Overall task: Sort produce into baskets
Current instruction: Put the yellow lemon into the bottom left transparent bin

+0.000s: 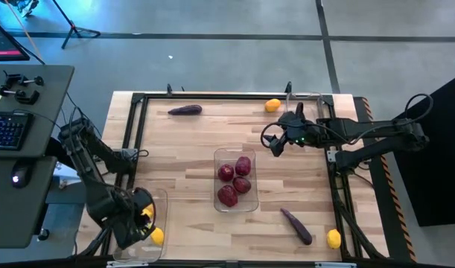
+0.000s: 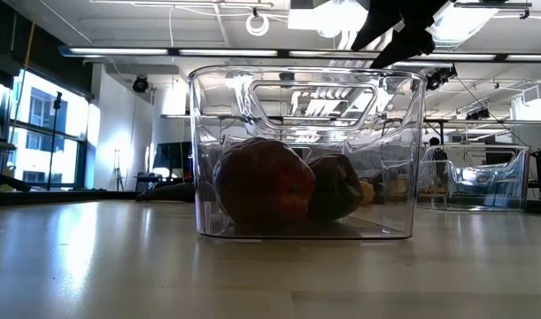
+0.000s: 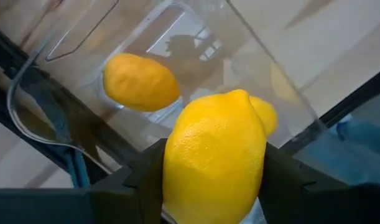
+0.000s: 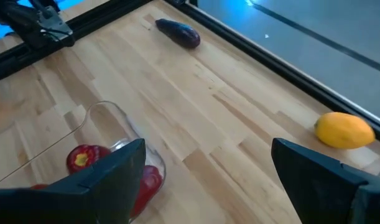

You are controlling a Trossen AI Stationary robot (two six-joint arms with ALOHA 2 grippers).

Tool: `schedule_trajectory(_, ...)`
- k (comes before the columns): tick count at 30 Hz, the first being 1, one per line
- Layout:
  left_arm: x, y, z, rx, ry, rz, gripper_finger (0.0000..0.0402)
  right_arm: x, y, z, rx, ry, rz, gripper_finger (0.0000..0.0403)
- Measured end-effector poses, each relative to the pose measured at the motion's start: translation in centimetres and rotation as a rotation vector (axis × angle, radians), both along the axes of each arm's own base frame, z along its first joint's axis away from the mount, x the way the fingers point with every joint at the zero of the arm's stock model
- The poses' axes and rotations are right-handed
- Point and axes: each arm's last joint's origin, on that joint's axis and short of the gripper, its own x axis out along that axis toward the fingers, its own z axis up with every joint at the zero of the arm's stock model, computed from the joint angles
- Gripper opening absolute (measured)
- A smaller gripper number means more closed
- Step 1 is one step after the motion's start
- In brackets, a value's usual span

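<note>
Lemon (image 3: 214, 155) sits between the fingers of the left gripper (image 1: 138, 216), right above the clear bin (image 1: 158, 199) at the near left corner of the table (image 1: 190, 149). The wrist view shows the yellow fruit pinched on both sides by the dark pads, with two more lemons already lying in the bin just beyond it, one (image 3: 140, 81) clear to see and another (image 3: 264, 115) peeking out behind the held one.

From where I stand, the step in hand looks like the drop. To do it well, the arm should keep the fruit inside the bin's walls, go low enough that it won't bounce off the lemons underneath, and then spread the fingers fully before lifting straight up, so nothing gets dragged over the rim.

The left fingers are about half spread, and the lemon fills that gap, so I'd call it gripped, though perhaps only lightly.

The right gripper (image 1: 275, 145) hangs over the far side of the table with its fingers wide apart and nothing between them. Ahead of it lies a loose lemon (image 4: 344, 129) by the frame, further off an eggplant (image 4: 178, 32), and close beside it the middle bin (image 1: 236, 179) with dark red fruits (image 1: 234, 179) in it.
</note>
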Motion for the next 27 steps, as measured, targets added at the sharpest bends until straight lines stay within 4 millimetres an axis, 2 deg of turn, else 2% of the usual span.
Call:
schedule_trajectory(9, 0.3, 0.4, 0.3, -0.057, 0.066, 0.016, 0.0301, 0.0, -0.2, 0.0, -0.022, 0.013, 0.006, 0.0339)
schedule_trajectory(14, 1.3, 2.2, 2.4, -0.056, -0.082, -0.008, 0.0317, 0.0, -0.2, -0.1, -0.019, 0.031, 0.053, 0.0339)
schedule_trajectory(18, 2.3, 4.6, 5.2, -0.03, -0.263, -0.001, 0.0316, 0.1, 0.3, -0.1, 0.095, 0.024, 0.177, 0.0339)
schedule_trajectory(22, 4.3, 7.8, 6.6, 0.074, -0.392, 0.071, 0.0315, 0.1, 2.3, -0.2, 0.256, -0.006, 0.238, 0.0339)
schedule_trajectory(27, 7.9, 11.1, 7.3, 0.277, -0.565, 0.056, 0.0315, -1.0, 7.1, -1.0, 0.355, 0.08, 0.321, 0.0339)
